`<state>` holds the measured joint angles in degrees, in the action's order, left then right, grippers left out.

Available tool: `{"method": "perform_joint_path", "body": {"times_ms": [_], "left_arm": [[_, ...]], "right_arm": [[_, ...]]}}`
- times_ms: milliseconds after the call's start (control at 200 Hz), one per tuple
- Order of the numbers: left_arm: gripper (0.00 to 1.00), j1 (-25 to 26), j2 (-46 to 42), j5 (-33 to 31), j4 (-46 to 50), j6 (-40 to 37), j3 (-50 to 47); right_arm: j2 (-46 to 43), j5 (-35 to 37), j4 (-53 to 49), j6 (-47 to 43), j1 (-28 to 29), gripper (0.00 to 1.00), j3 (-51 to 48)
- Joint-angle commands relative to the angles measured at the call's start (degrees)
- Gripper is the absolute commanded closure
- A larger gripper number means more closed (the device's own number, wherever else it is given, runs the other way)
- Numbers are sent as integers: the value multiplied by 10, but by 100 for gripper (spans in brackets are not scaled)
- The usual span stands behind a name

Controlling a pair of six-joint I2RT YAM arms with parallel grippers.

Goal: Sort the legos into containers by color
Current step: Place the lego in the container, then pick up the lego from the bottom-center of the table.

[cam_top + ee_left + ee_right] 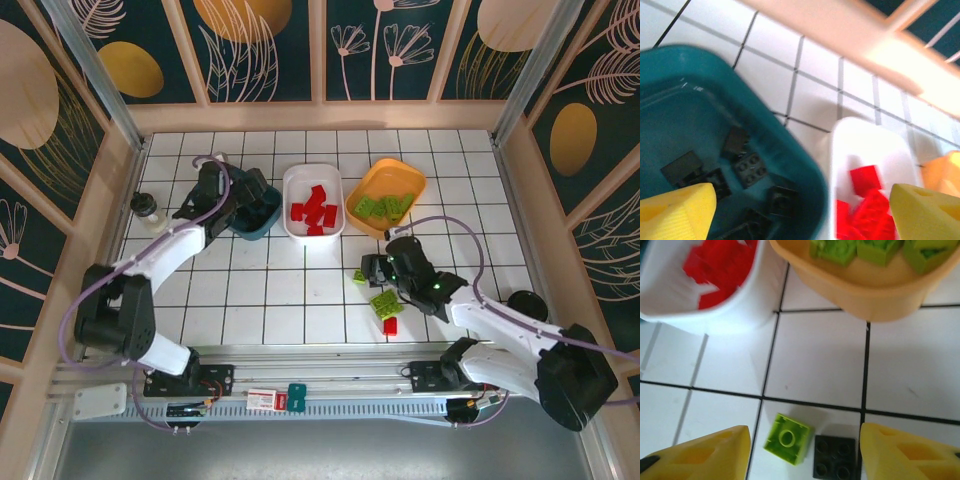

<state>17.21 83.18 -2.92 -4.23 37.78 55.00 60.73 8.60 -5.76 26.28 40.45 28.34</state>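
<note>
Left fingers (677,212) spread empty over the teal tub (785,150) holding black legos (751,169), upper left of the overhead frame. Right fingers (700,455), released, flank a lime lego (787,438) and black lego (836,459) on the table (815,355).

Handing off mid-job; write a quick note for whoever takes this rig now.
Left gripper: open, empty, over the teal tub holding black bricks.
Right gripper: open, empty, above a loose green brick and black brick.
Done: red bricks in white tub, green bricks in orange tub.
Left: those two loose ones, another green cluster and one red brick on the table.
</note>
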Motion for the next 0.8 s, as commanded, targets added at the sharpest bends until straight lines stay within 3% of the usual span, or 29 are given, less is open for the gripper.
{"method": "perform_joint_path", "body": {"times_ms": [0, 155, 330, 796], "left_arm": [[8, 28, -72, 27, -8, 1, -44], [2, 56, -161, 33, -3, 15, -120], [1, 58, -224, 44, 9, 23, -170], [1, 58, -241, 35, 18, 23, -190]], "right_arm": [[27, 19, -31, 11, 6, 42, 8], [51, 29, -65, 18, 11, 49, 13], [66, 21, -75, 20, 32, 49, 16], [162, 59, -92, -2, 39, 58, 71]]}}
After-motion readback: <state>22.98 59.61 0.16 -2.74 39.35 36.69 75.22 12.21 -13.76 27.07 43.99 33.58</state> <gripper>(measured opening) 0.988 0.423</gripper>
